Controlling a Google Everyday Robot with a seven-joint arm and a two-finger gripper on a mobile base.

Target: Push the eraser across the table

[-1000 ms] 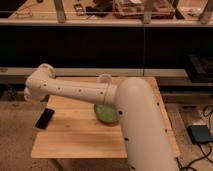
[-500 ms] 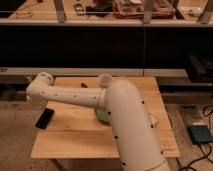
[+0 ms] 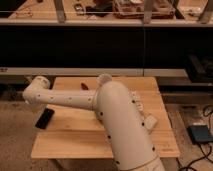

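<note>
The eraser [image 3: 44, 119] is a small flat black block lying at the left edge of the light wooden table [image 3: 75, 140], partly over the rim. My white arm reaches from the lower right across the table top to the left. Its rounded end joint [image 3: 37, 92] hangs over the table's far left corner, above and just behind the eraser. The gripper sits past that joint on the left side and is hidden behind it; it is shut, and I see nothing held in it.
A thin red-brown stick [image 3: 85, 86] lies near the table's back edge. White boxy pieces [image 3: 149, 121] sit on the right side beside the arm. Dark shelving [image 3: 105, 45] runs behind the table. A blue device [image 3: 200, 134] lies on the floor at right.
The arm has come down, its end joint staying over the table's far left corner. The arm now covers the green bowl. The eraser has not moved.
</note>
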